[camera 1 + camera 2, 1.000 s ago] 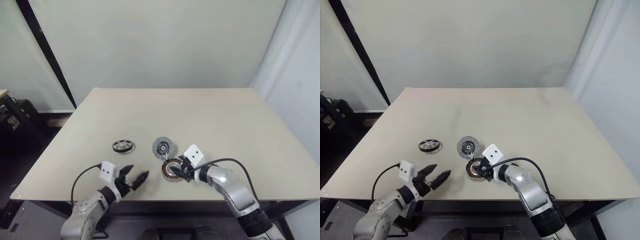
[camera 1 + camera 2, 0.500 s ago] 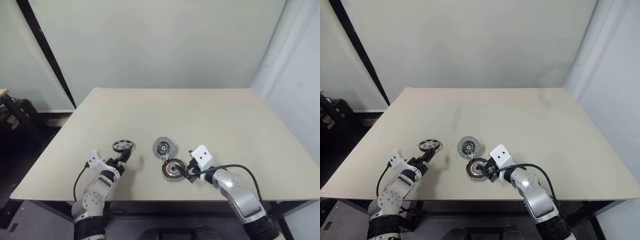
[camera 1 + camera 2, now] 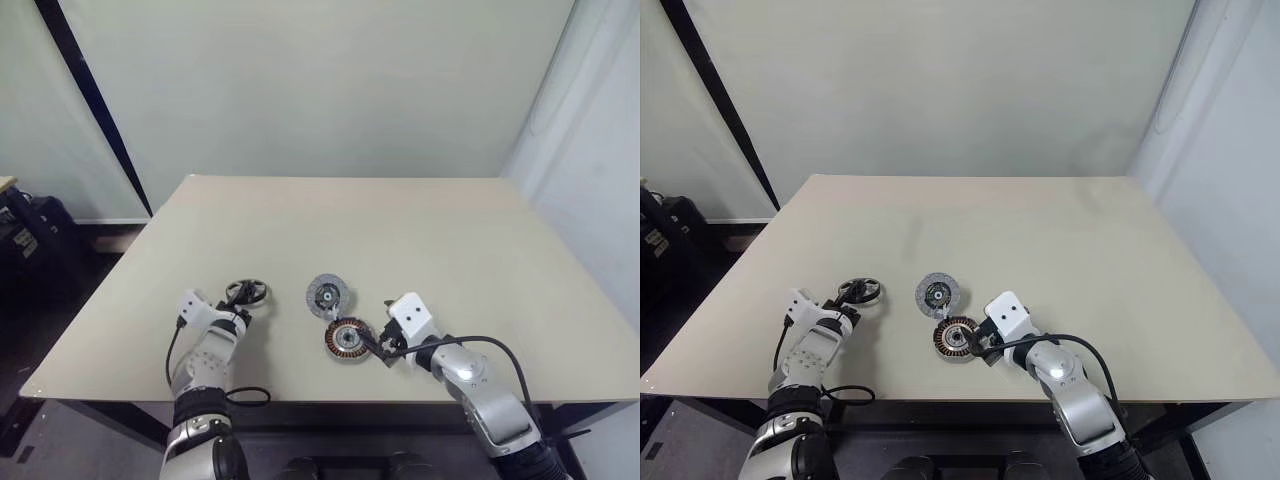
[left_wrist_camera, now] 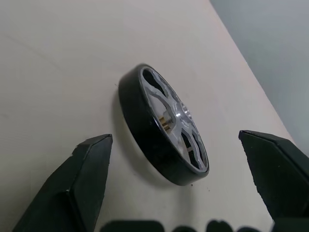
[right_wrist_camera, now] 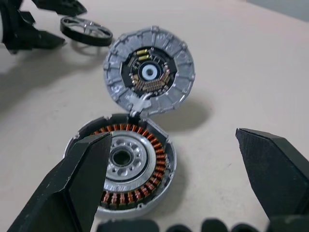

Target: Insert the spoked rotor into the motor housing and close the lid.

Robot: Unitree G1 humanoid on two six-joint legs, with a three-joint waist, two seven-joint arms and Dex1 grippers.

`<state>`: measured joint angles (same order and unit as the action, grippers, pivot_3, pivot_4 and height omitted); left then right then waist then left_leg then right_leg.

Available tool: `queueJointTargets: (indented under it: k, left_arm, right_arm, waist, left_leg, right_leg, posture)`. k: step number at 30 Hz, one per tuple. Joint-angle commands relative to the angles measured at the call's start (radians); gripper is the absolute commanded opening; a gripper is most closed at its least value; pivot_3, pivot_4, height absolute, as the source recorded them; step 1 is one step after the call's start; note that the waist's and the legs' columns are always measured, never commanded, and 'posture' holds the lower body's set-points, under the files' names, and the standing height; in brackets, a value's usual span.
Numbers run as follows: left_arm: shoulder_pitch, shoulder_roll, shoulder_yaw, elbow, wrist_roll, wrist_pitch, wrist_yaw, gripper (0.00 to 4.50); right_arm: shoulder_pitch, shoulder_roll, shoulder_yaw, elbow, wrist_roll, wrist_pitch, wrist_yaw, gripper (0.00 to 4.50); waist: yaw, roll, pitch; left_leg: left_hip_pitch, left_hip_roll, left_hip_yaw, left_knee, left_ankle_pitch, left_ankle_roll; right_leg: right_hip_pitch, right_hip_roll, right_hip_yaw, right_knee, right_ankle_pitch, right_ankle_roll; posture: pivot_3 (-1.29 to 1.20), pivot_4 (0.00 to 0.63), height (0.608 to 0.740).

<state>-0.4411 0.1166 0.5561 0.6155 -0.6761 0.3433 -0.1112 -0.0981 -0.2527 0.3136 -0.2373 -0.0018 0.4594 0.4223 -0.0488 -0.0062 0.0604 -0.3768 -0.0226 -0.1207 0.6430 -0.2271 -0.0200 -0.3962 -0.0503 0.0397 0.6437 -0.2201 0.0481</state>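
Observation:
The spoked rotor, a black rim with silvery spokes, lies flat on the table at the front left. My left gripper is just in front of it and open, one finger on each side of the rim and neither touching. The motor housing, with its ring of copper windings, sits near the front centre. The lid, a grey disc with a dark centre, lies right behind the housing, touching its rim. My right gripper is open just right of the housing, holding nothing.
The beige table stretches bare behind the parts. Its front edge runs close under both arms. A black cable loops near the left arm at that edge.
My left arm has swung forward and rolled, bringing its open fingers up to the rotor. The right gripper has drawn slightly to the right of the housing. The parts have not moved.

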Motion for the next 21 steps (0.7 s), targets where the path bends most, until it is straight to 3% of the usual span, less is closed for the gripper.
queueJointTargets:
  k: [1,7,10,15,21]
  left_arm:
    - [-0.038,0.017,0.004,0.006,0.007,-0.024,-0.003,3.24]
    - [-0.014,0.023,0.010,-0.025,-0.005,-0.007,-0.001,1.01]
    - [0.013,0.024,0.015,-0.073,-0.023,0.016,-0.012,0.34]
    - [0.084,0.011,0.045,-0.241,-0.151,0.120,-0.057,0.25]
    - [0.205,0.022,0.110,-0.520,-0.529,0.400,-0.130,0.25]
  right_arm:
    - [0.000,-0.001,-0.025,-0.056,-0.002,-0.005,-0.016,4.50]
    - [0.007,-0.006,-0.030,-0.060,-0.003,-0.008,-0.024,4.50]
    - [0.008,-0.007,-0.030,-0.052,-0.004,-0.015,-0.026,4.50]
    - [0.010,-0.009,-0.030,-0.035,-0.008,-0.029,-0.029,4.50]
    - [0.024,-0.018,-0.047,0.006,-0.013,-0.050,-0.036,4.50]
  waist:
    - [0.000,0.000,0.000]
    - [0.000,-0.001,0.000]
    - [-0.003,-0.001,-0.001]
    - [-0.001,-0.001,-0.001]
    - [0.000,-0.003,-0.001]
  left_leg:
    - [0.000,0.000,0.000,0.000,0.000,0.000]
    - [0.000,0.000,0.000,0.000,0.000,0.000]
    - [0.003,0.001,0.001,0.000,0.000,0.000]
    - [0.003,0.001,0.001,-0.001,0.000,0.000]
    - [0.000,0.001,-0.001,-0.001,0.000,0.000]
  right_leg:
    - [0.000,0.000,0.000,0.000,0.000,0.000]
    - [0.000,0.000,0.000,0.000,0.000,0.000]
    - [0.003,0.000,0.001,0.000,0.000,0.000]
    - [0.002,0.000,0.000,0.000,0.000,0.000]
    - [0.000,0.000,0.000,-0.001,0.000,0.000]
  posture:
    - [0.00,0.000,0.740]
    - [0.00,0.000,0.740]
    - [0.00,0.000,0.740]
    - [0.00,0.000,0.740]
    - [0.00,0.000,0.740]
